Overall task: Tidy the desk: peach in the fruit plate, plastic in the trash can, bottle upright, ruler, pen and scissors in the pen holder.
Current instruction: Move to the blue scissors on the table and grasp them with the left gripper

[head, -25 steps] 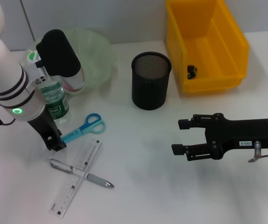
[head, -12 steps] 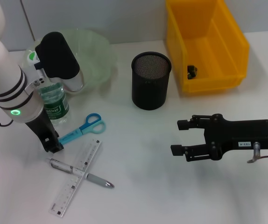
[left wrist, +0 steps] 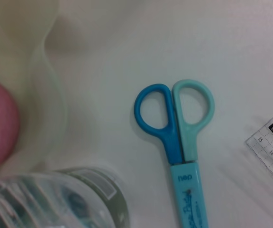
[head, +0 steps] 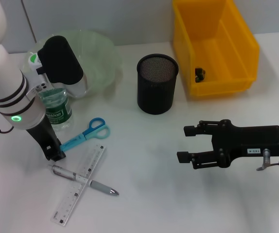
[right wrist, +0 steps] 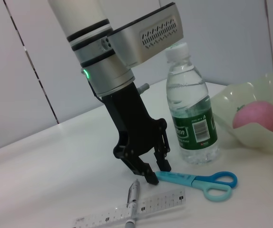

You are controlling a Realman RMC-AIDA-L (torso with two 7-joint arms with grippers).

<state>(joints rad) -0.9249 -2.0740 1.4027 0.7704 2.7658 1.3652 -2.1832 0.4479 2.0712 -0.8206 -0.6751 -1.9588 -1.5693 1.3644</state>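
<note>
Scissors [head: 85, 134] lie flat on the white desk [head: 149, 194], front-left, just right of the upright water bottle [head: 54, 104] and just beyond the clear ruler [head: 78, 185]. 2-tone handles: dark blue loop and pale teal loop, blades hidden in a light blue sheath with dark print. Judgement: light, rigid, slick plastic, thin and low on the desk, so a pinch across the sheathed blade section should hold better than the loops; expect it to skate if 1 finger touches first.

Left gripper [right wrist: 150, 167] stands tip-down over the sheath end of the scissors, fingers closed on it; sheath tip sits right at the fingertips in the right wrist view.

Right gripper [head: 187, 143] hovers over the near-right desk, fingers spread wide, empty, well apart from everything.

Silver pen [head: 83, 180] lies across the ruler, near the scissors. Black mesh pen holder [head: 157, 83] stands mid-desk, empty as far as visible. Pink peach [right wrist: 256, 115] is already in the pale green fruit plate [head: 103, 60]. Yellow bin [head: 215, 46] far right holds a small dark item.
</note>
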